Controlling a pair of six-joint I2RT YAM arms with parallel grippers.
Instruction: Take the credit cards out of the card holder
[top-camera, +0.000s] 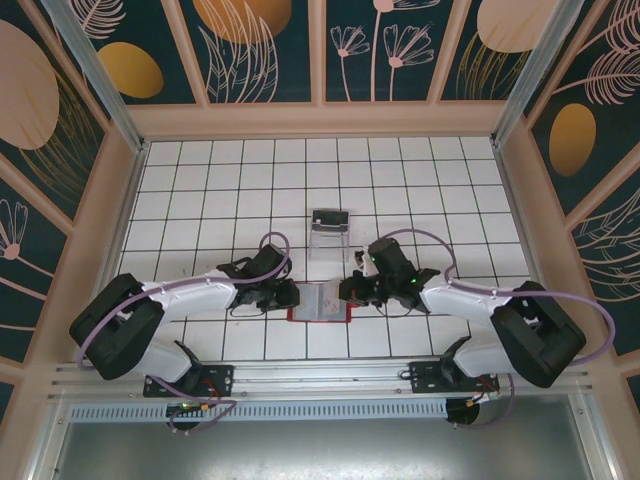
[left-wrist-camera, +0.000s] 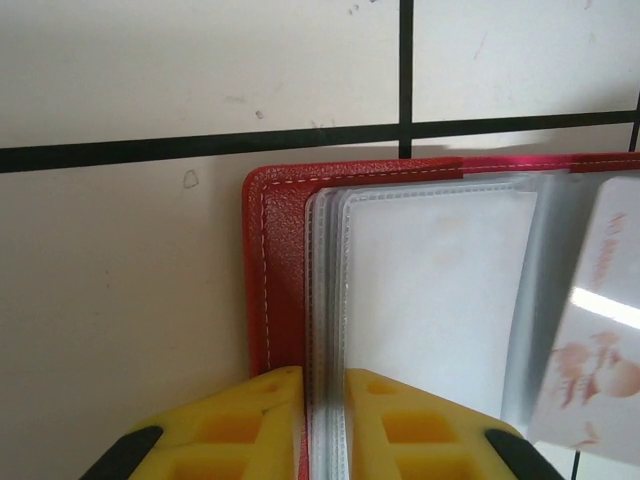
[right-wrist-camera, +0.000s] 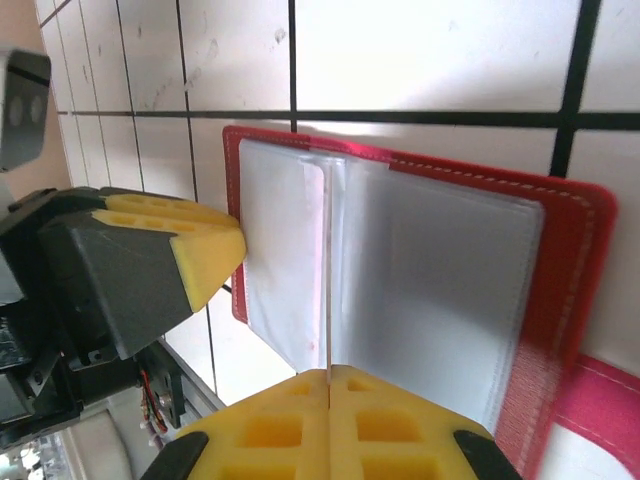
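White tiled surface (top-camera: 200, 180) with black grid lines, walled by floral panels, carries a red folding card holder (top-camera: 320, 303) lying open at its near middle, between the 2 arms. The left pincer (left-wrist-camera: 322, 385) is nearly closed, its yellow fingers (left-wrist-camera: 250, 420) pinching the edges of the clear plastic sleeves (left-wrist-camera: 430, 280) at the holder's left end. The right pincer (right-wrist-camera: 328, 375) is closed flat on 1 thin pale leaf (left-wrist-camera: 600, 330) with pink print, lifted on edge above the holder; card or sleeve, I cannot tell. A clear plastic box (top-camera: 328, 222) stands farther back, apart.
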